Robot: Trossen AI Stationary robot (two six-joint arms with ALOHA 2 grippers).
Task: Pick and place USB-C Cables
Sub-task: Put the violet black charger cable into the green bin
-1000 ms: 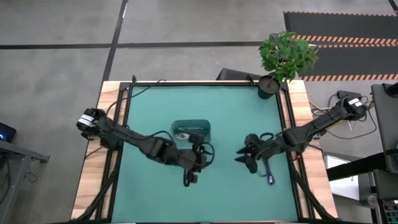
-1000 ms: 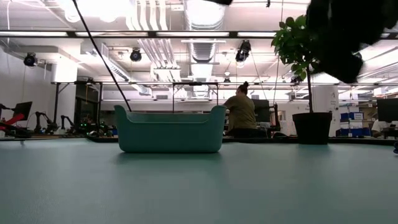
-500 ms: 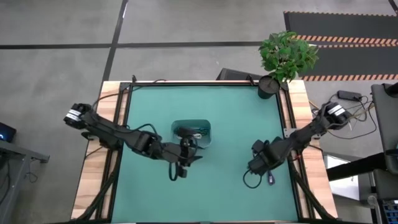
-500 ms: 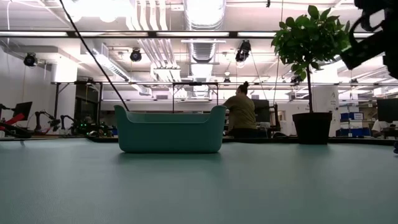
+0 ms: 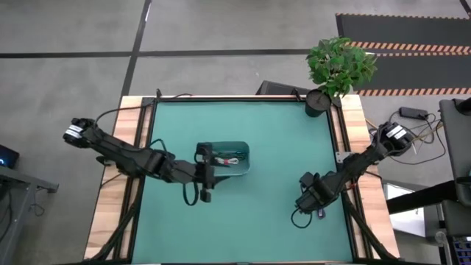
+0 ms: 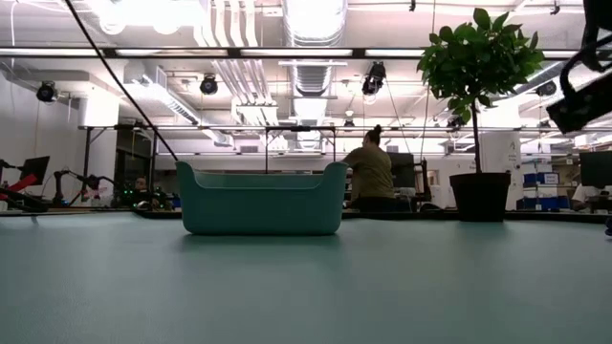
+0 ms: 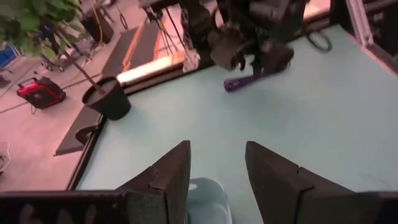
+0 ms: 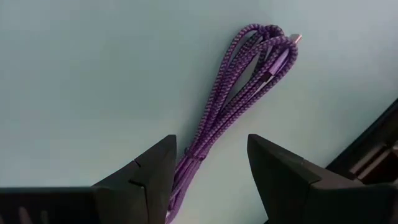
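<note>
Right now, nearest to me, my right gripper [image 8: 208,171] hangs spread and empty just above the purple braided cable [image 8: 245,93], which lies loose on the green table [image 5: 280,147] near its right edge. The tied part of the bundle sits between my fingers [image 8: 146,177]. To grip it well, I judge I should drop straight down, keep the bundle centred between the pads, and close across all the strands at its middle so no loop slips free. Farther off, my left gripper [image 7: 217,171] is also spread with nothing in it, beside the teal bin [image 5: 239,147] at the table's middle. A few cables [image 5: 229,157] already lie inside that bin. Beyond stands a potted plant [image 5: 337,62].
</note>
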